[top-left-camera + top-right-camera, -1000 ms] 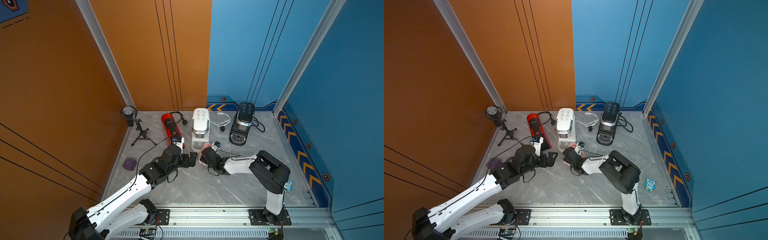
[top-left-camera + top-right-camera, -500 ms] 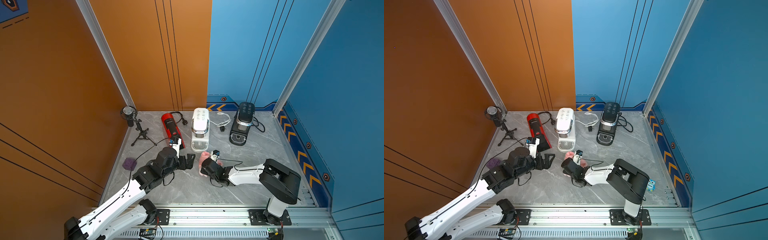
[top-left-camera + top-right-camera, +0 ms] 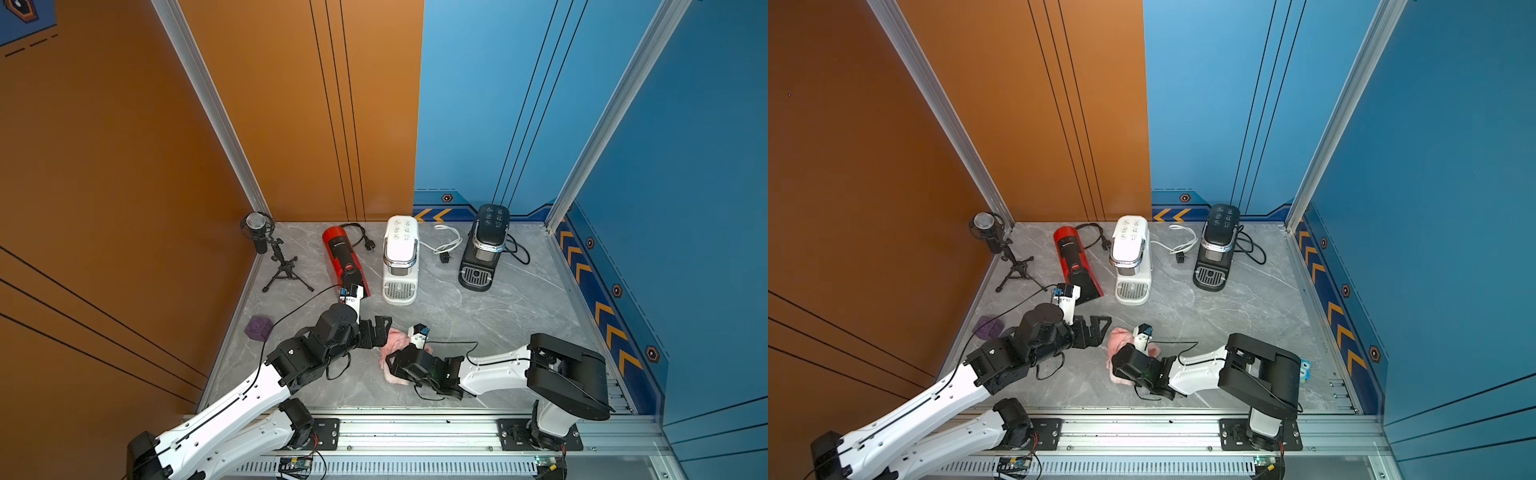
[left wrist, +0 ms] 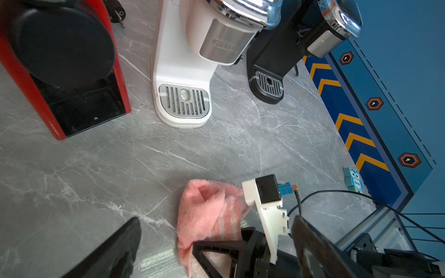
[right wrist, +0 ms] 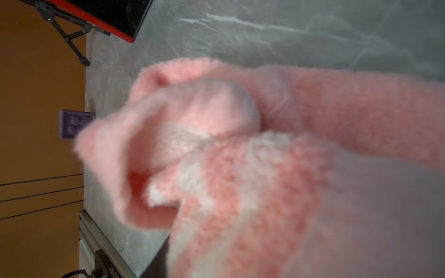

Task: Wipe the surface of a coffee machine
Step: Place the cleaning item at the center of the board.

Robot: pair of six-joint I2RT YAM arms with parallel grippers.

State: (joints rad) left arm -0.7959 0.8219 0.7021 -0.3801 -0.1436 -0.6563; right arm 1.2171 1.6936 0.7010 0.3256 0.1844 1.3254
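- Grey marble tabletop [image 3: 498,324] in both top views: the white coffee machine [image 3: 400,253] stands upright at the back, long axis vertical, drip tray facing the robot. The pink cloth [image 3: 394,338] lies crumpled well in front of it, under the right gripper [image 3: 392,362].
- Left wrist: the left gripper [image 4: 215,220] is spread wide and empty beside the cloth.
- Right wrist: blurred cloth covers much of the frame and the jaws are hidden, so the grip cannot be told.
- Judgement: no wiping contact now. Whether wiping is finished or unstarted cannot be told.

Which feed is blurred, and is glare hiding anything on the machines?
Right wrist view: pink cloth close up, soft and out of focus. Left wrist view: sharp, glare on the chrome of the white coffee machine. Both top views: sharp, evenly lit.
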